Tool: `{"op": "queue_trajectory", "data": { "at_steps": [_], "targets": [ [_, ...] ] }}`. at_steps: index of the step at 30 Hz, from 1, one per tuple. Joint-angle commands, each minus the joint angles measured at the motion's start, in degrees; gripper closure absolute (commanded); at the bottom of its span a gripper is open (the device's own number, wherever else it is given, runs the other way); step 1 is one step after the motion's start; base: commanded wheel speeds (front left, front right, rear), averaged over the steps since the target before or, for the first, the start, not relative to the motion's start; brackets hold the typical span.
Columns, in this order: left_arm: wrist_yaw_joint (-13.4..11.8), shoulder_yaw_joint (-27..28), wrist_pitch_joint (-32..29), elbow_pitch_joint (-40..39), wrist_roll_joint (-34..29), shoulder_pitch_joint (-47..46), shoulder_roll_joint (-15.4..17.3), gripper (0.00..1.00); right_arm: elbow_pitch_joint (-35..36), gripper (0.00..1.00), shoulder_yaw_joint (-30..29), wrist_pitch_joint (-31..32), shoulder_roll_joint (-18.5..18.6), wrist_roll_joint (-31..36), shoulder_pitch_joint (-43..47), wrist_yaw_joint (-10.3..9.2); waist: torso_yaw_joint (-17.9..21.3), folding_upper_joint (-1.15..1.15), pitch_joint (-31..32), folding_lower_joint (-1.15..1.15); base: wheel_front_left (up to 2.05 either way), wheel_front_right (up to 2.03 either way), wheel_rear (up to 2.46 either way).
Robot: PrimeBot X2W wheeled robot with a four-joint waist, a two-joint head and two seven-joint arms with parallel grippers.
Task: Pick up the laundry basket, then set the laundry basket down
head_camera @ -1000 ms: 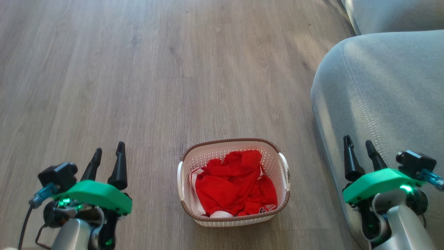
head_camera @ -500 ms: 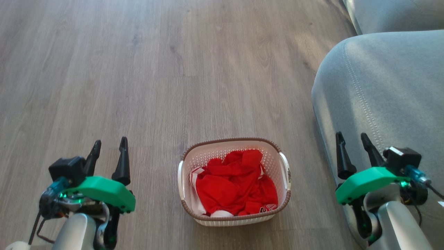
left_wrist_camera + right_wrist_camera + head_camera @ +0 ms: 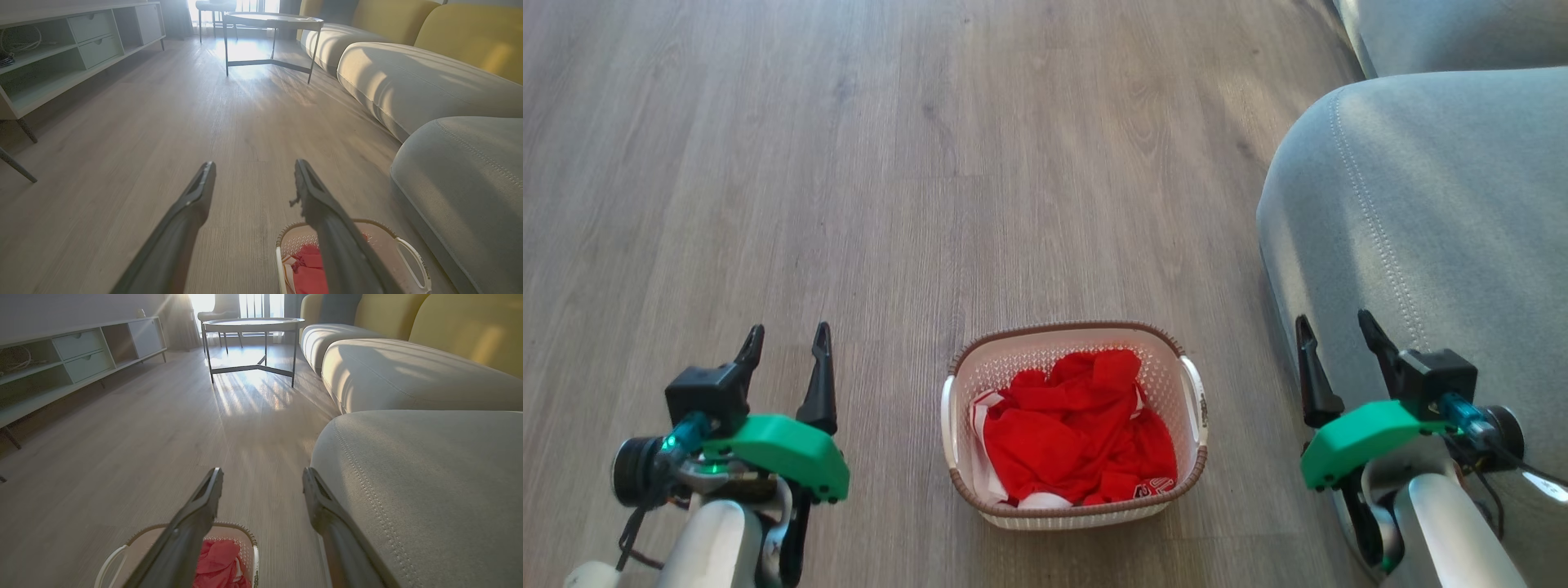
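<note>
**White basket on the floor, both grippers empty**

Wood-grain plank flooring in pale grey-brown (image 3: 849, 163) carries the laundry basket (image 3: 1065, 327), a small white perforated plastic tub with rounded corners, a brown braided rim and a white loop handle on each end. You will find it low in the centre of the head view, upright with its mouth facing up, flat on the floor. It looks a little longer from side to side than front to back. That puts the long axis across the robot's front, handle to handle, with one handle towards each arm. Its sides look square to the robot rather than skewed. A crumpled red cloth with white trim (image 3: 1074, 433) lies inside it, below the rim.

Your left gripper (image 3: 789, 331) is to the left of the basket, near it but not touching. Its two dark fingers are spread wide, point away from the robot and hold nothing. Your right gripper (image 3: 1333, 318) mirrors it on the other side, spread just as wide and empty. In the head view it lies against the edge of the grey fabric sofa cushion (image 3: 1421, 204), which sits to the right of the basket.

The left wrist view has the basket at its lower right, partly behind one finger. The right wrist view has it at its lower left.
</note>
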State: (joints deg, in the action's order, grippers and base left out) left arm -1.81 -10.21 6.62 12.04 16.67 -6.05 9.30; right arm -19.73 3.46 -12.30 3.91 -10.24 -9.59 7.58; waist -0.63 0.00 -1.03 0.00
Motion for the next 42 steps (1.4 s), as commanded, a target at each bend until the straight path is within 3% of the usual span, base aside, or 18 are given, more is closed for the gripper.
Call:
{"op": "queue_trajectory", "data": {
  "at_steps": [1,10,25,42],
  "targets": [
    [-0.7,1.9,0.1,-2.2,-1.7,-3.2,1.4,0.00,1.4,0.00,1.2,-1.1,-0.1,2.0,-3.5,-0.08,0.0,0.00,0.0,0.00,0.00,0.00,0.00],
    [-1.8,1.7,0.5,-2.6,-5.4,-2.7,1.4,0.00,-0.1,0.00,1.2,-2.6,-0.4,4.8,-4.0,-0.09,-0.1,0.00,-0.1,0.00,0.00,0.00,0.00],
    [-1.9,2.1,0.2,-2.6,-2.9,-2.4,1.0,0.00,-0.9,0.00,0.4,-2.7,-0.8,1.2,-3.8,-0.09,-0.1,0.00,-0.5,0.00,0.00,0.00,0.00],
    [-1.7,1.2,0.8,-1.6,-2.6,-4.5,1.7,0.00,-0.4,0.00,-0.3,-2.7,-0.9,1.5,-5.2,-0.09,-0.1,0.00,-3.5,0.00,0.00,0.00,0.00]
  ]
}}
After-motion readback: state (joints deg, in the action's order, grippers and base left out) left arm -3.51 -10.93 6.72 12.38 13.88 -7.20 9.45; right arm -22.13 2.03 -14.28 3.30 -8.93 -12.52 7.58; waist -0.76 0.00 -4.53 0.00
